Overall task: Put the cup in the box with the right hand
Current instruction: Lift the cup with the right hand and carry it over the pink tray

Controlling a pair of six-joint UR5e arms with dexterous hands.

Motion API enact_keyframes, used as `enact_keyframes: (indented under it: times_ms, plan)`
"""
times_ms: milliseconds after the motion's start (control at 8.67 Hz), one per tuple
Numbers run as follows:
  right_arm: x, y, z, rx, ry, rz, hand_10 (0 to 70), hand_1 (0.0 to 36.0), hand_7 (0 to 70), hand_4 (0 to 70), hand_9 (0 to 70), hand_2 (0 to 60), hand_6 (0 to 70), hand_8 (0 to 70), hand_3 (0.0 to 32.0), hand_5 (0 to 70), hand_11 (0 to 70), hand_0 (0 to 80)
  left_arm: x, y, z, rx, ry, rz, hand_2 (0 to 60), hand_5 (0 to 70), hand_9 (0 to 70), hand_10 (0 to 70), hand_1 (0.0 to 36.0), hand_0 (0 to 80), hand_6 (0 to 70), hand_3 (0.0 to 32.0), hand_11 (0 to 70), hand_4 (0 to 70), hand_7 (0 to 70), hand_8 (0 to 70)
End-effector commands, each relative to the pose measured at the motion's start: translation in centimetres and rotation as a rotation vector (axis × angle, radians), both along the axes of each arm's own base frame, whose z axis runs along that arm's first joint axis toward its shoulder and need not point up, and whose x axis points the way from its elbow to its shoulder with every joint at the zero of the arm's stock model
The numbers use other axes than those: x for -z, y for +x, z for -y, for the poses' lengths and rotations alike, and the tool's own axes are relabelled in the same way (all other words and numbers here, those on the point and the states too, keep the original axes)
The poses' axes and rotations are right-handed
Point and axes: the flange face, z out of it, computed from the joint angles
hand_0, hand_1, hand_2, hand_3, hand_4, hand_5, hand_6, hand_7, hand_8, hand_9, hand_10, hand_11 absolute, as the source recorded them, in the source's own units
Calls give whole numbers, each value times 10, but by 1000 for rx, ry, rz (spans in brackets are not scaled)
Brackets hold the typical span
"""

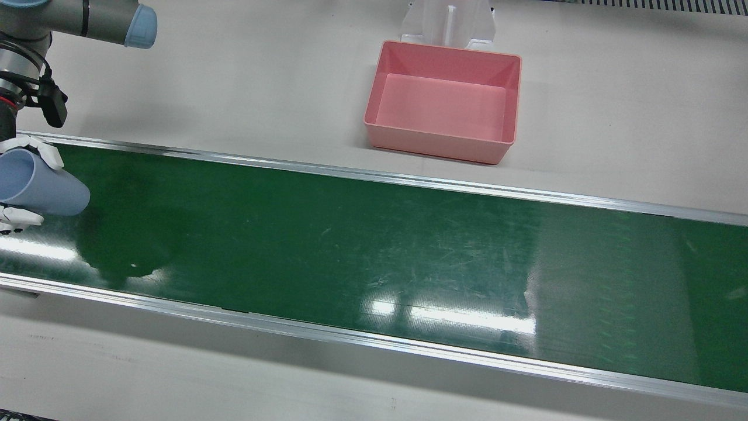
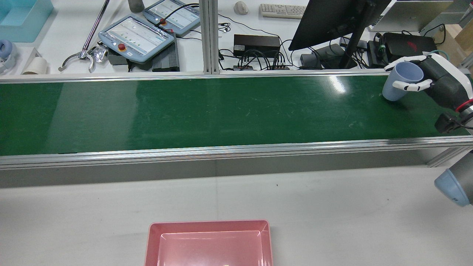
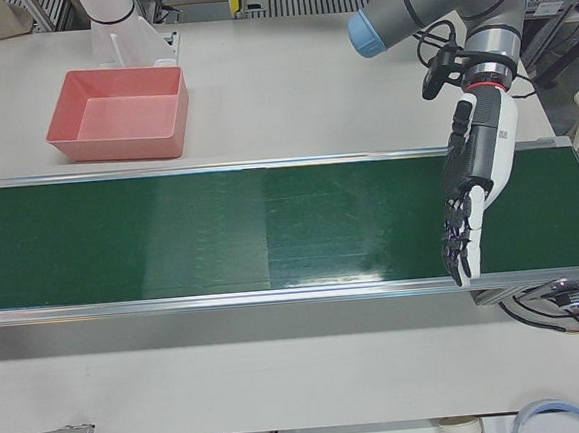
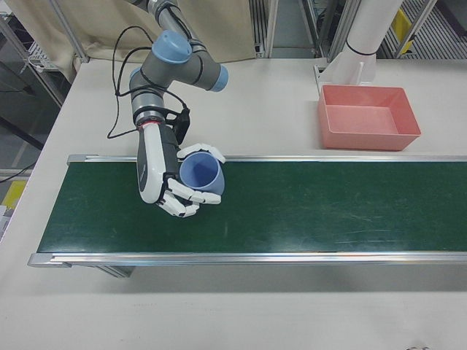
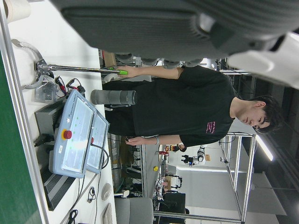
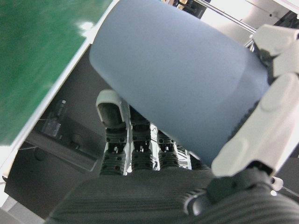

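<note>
**Cup in right hand over the belt end; box on the far worktop**

Near side, front view: a strip of pale worktop (image 1: 175,374), bare, then the aluminium rail of the green conveyor belt (image 1: 362,245). Belt surface is glossy, scuffed with fine scratches, lamp glare in patches.

On the belt, at the front view's left edge: the right hand (image 4: 171,182) has its fingers (image 4: 191,198) wrapped around the blue cup (image 4: 200,175). Cup tilted, mouth turned up and sideways. Whether its base touches the belt I cannot tell. Right hand view shows the cup wall filling the frame, white fingers pressed to it.

At the belt's other end, left-front view: the left hand (image 3: 474,197) hangs over the belt, fingers stretched out straight and apart, holding nothing.

Beyond the belt, on the pale worktop: the pink box (image 1: 444,108), open-topped, nothing in it, well apart from the cup. A white pedestal (image 1: 449,23) stands just behind it.

Operators' side, rear view: two teach pendants (image 2: 137,35), a black monitor (image 2: 332,16), keyboard (image 2: 282,10), tangled cables. Left hand view shows a person in a black shirt (image 5: 187,112) standing there.
</note>
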Motion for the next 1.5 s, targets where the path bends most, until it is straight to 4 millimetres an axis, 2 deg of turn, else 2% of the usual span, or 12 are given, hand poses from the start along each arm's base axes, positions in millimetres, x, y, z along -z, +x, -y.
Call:
enact_keyframes:
  times_ms: [0,231,346,462,577,692,808,923,1038,1154,1269,1385]
  plan:
    - [90,-14,-13,20,128,24,416,317,700,554,700,600,407,677,0,159,593,500,1,0,0,-1,1,0,0,0,0,0,0,0,0,0,0,0,0,0]
    - [166,-57,-32,70,211,8,380,294,700,541,700,600,384,643,0,150,544,510,0,0,0,0,0,0,0,0,0,0,0,0,0,0,0,0,0,0]
    - [198,-97,-59,122,251,29,363,274,700,536,700,600,373,624,0,145,521,516,0,0,0,0,-2,0,0,0,0,0,0,0,0,0,0,0,0,0]
    - [225,-144,-95,177,309,20,349,296,700,489,700,600,368,611,0,143,504,507,1,0,0,0,1,0,0,0,0,0,0,0,0,0,0,0,0,0]
    - [248,-187,-134,221,351,22,342,298,700,486,700,600,363,602,0,139,495,503,1,0,0,0,1,0,0,0,0,0,0,0,0,0,0,0,0,0]
    - [265,-225,-165,251,373,27,339,258,700,544,700,600,360,594,0,138,490,521,0,0,0,-1,0,0,0,0,0,0,0,0,0,0,0,0,0,0]
    - [280,-262,-191,304,401,24,335,271,700,499,700,600,355,588,0,137,486,510,0,0,0,-1,0,0,0,0,0,0,0,0,0,0,0,0,0,0]
    - [284,-290,-218,350,422,-1,331,269,700,468,700,600,349,581,0,135,481,506,0,0,0,0,0,0,0,0,0,0,0,0,0,0,0,0,0,0]
    - [282,-314,-245,383,415,-14,332,209,700,507,700,511,342,576,0,130,481,517,1,0,0,0,1,0,0,0,0,0,0,0,0,0,0,0,0,0]
    - [279,-337,-271,415,404,-35,342,217,700,436,700,530,341,575,0,129,493,500,0,0,0,0,0,0,0,0,0,0,0,0,0,0,0,0,0,0]
    - [279,-352,-280,423,416,-64,350,194,700,433,700,473,338,577,0,127,502,499,0,0,0,0,0,0,0,0,0,0,0,0,0,0,0,0,0,0]
    - [271,-374,-287,450,409,-83,347,148,700,457,700,299,328,568,0,123,498,509,1,0,0,0,1,0,0,0,0,0,0,0,0,0,0,0,0,0]
